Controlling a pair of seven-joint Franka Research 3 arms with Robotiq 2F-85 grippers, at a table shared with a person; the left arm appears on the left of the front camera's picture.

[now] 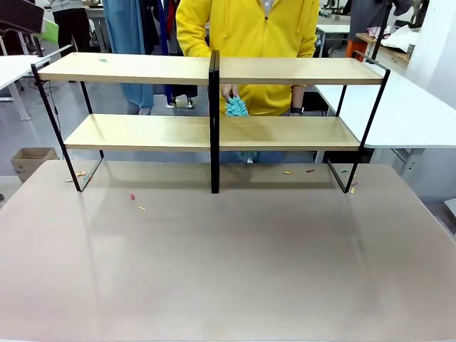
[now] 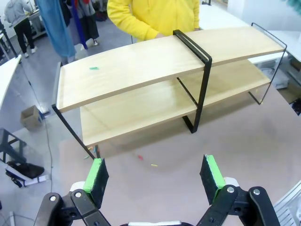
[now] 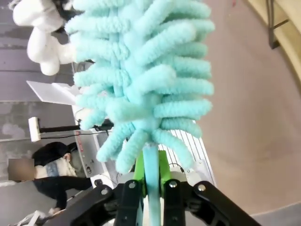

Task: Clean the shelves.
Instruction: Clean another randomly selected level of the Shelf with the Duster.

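Shelves: the shelves (image 1: 142, 132) stand on the far half of the table, at 12 o'clock from the robot's side. There are two light wooden boards in a thin black frame, with a black divider down the middle. From the left wrist (image 2: 141, 66) they are seen from above and at an angle.
Top board: one small green bit (image 1: 103, 60) lies near its 9 o'clock end.
Table: the table (image 1: 228, 271) is a plain beige sheet. Small coloured bits lie around the rack's feet, some at 10 o'clock (image 1: 132, 197) and some at 1 o'clock (image 1: 288, 172).
Person: a person in a yellow top (image 1: 246, 28) stands right behind the shelves at 12 o'clock. One hand (image 1: 229, 92) is just behind the divider, between the two boards, and holds a fluffy teal thing (image 1: 236, 107).
Left gripper: the left gripper (image 2: 154, 175) hangs over the bare table on the near side of the shelves. Its green pads are spread wide with nothing between them.
Right gripper: the right gripper (image 3: 151, 172) is pinching the pale blue handle of a duster (image 3: 141, 70). The duster's fluffy teal head sticks out beyond the fingers.
Floor: a cardboard box (image 1: 32, 160) sits off the table at 10 o'clock.
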